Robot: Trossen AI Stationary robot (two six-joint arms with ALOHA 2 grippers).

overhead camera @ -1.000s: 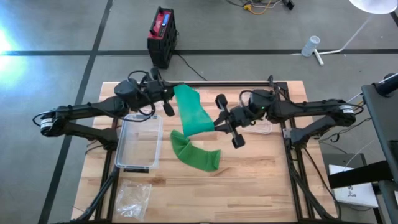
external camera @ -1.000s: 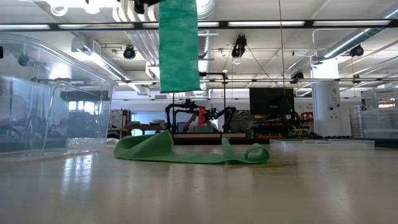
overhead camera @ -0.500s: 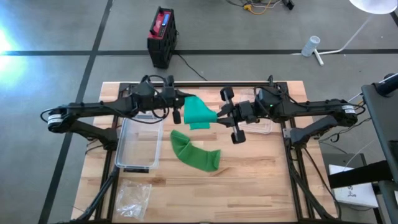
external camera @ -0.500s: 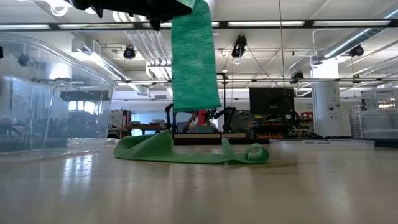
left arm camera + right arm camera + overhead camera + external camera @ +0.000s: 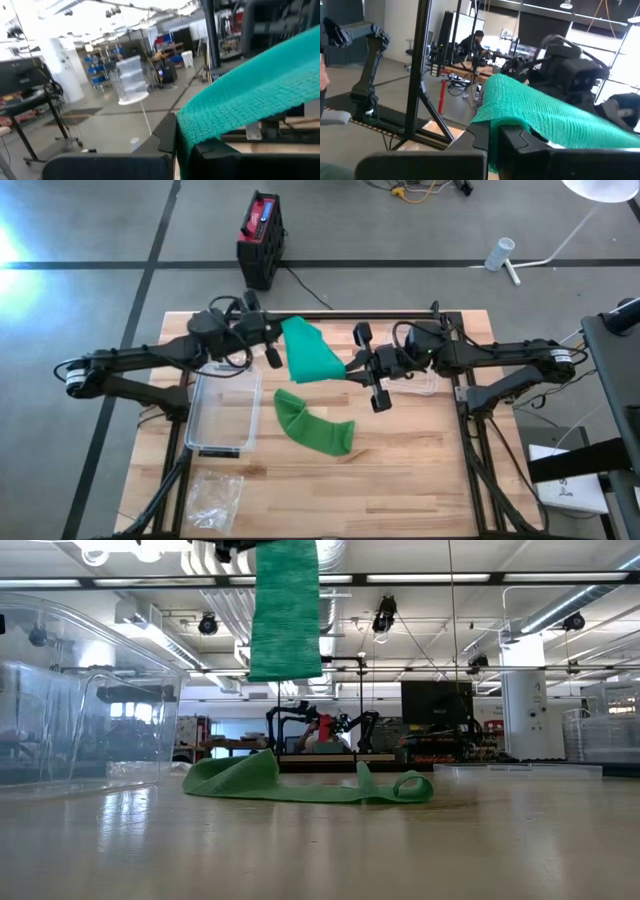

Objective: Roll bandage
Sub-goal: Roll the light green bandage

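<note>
Two pincers: left pincer [image 5: 272, 340] and right pincer [image 5: 358, 368] each clamp one end of the green bandage [image 5: 312, 352].
Bandage axis: stretched between them at upper centre of the frame; a separate green cloth lies below on the table [image 5: 420, 470].
Nearer arm: both equally.

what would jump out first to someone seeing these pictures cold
The bright green bandage stands out: a stretch of it is held up over the middle of the table between the left gripper and the right gripper, both shut on it. A separate, darker green cloth lies crumpled on the wooden table just below. A clear plastic bin sits beside it under the left arm.
</note>
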